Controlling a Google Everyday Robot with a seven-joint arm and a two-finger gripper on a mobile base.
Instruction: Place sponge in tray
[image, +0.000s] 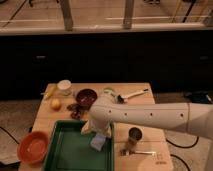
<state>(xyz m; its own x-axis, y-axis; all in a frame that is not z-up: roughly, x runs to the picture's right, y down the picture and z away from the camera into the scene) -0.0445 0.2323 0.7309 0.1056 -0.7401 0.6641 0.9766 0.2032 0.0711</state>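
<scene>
The sponge (98, 143) sits low inside the green tray (67, 150), by its right rim, so the placing looks almost done. The pincer (96, 131) hangs directly over the sponge. It has opened and released. What is left is probably lifting clear.

The white arm (150, 117) reaches leftward from the right, its tool (95, 131) apparently pointing downward.
</scene>
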